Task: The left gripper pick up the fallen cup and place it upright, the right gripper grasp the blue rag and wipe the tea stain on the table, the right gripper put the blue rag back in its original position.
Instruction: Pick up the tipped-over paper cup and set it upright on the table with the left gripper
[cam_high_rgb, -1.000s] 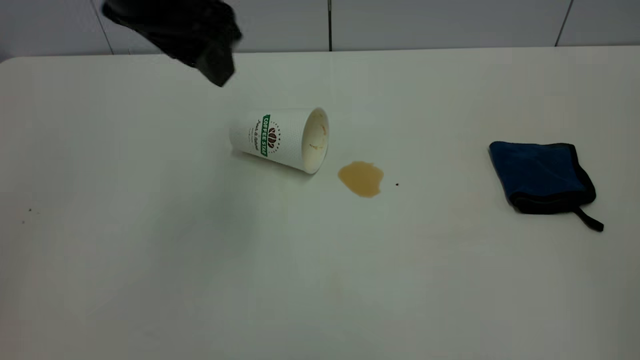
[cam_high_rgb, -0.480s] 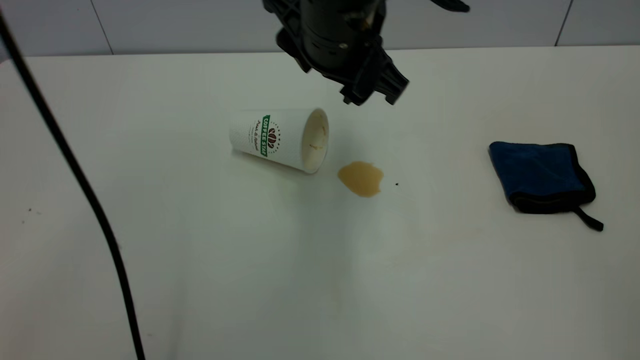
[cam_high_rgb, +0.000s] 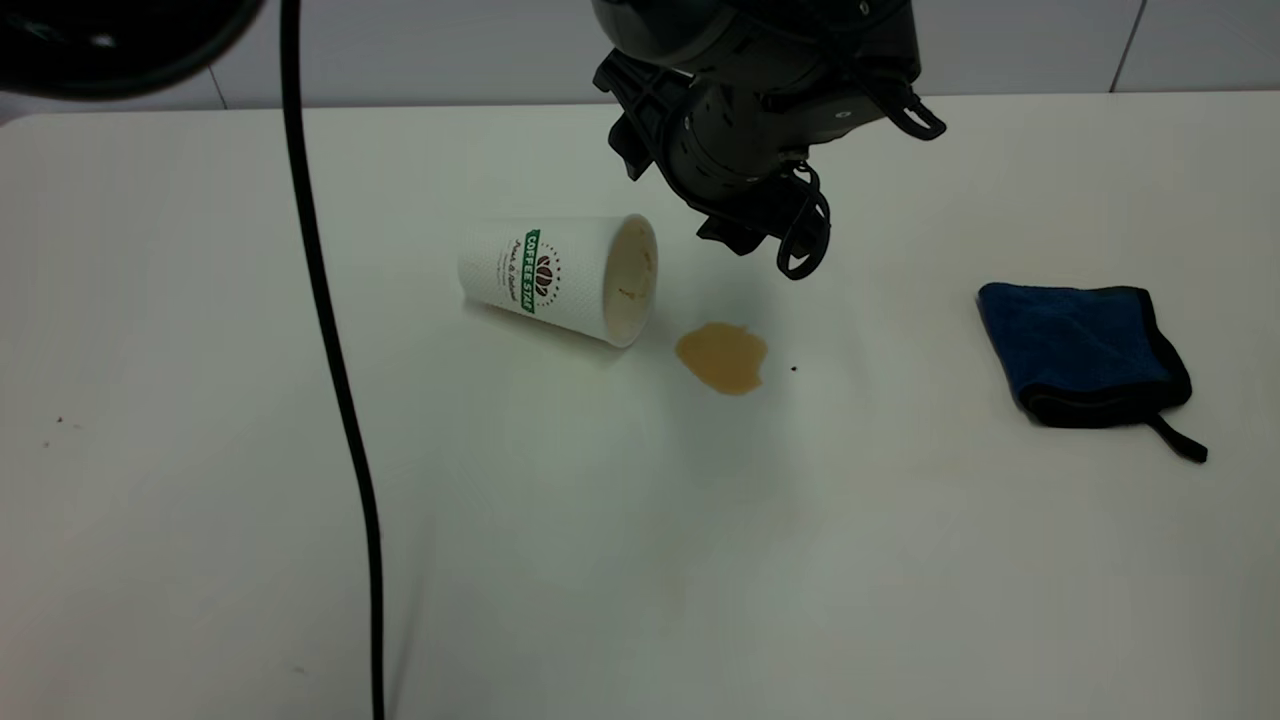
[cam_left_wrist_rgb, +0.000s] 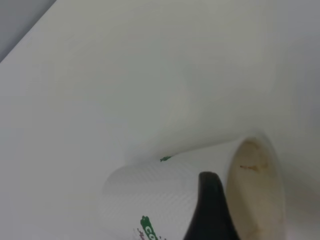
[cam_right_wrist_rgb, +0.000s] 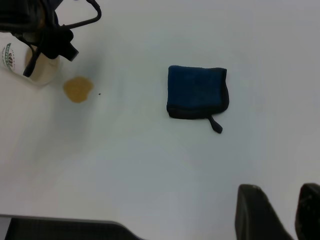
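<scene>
**One cup down, one grasp to get right**

Exterior view: the left gripper (cam_high_rgb: 770, 225) hangs over the worktop (cam_high_rgb: 640, 560), just off the cup (cam_high_rgb: 560, 277) at the cup's 2 o'clock and above the tea stain (cam_high_rgb: 722, 357). The cup lies on its side, mouth toward 3 o'clock, base toward 9, touching nothing but the worktop. The stain sits just beside the rim at 4 o'clock, with a tiny dark speck (cam_high_rgb: 794, 368) past it. The blue rag (cam_high_rgb: 1085, 353) lies folded well apart at 3 o'clock. From here I cannot tell how wide the left fingers stand.

Left wrist view: one dark finger (cam_left_wrist_rgb: 212, 210) shows in front of the cup's white wall (cam_left_wrist_rgb: 165, 195), near the mouth. Its partner is out of frame, so the opening cannot be judged; nothing looks held. My advice: bring the fingers across the body behind the rim, one on each side, squeeze lightly since paper walls crush, then pivot the base down clear of the stain. The inside shows brown tea marks on the wall; no pooled liquid is visible, so little more should spill.

Right wrist view: the right gripper (cam_right_wrist_rgb: 280, 212) waits high, far from the rag (cam_right_wrist_rgb: 197, 93), its fingers slightly apart and empty. The rag lies flat, loop toward the camera.
</scene>
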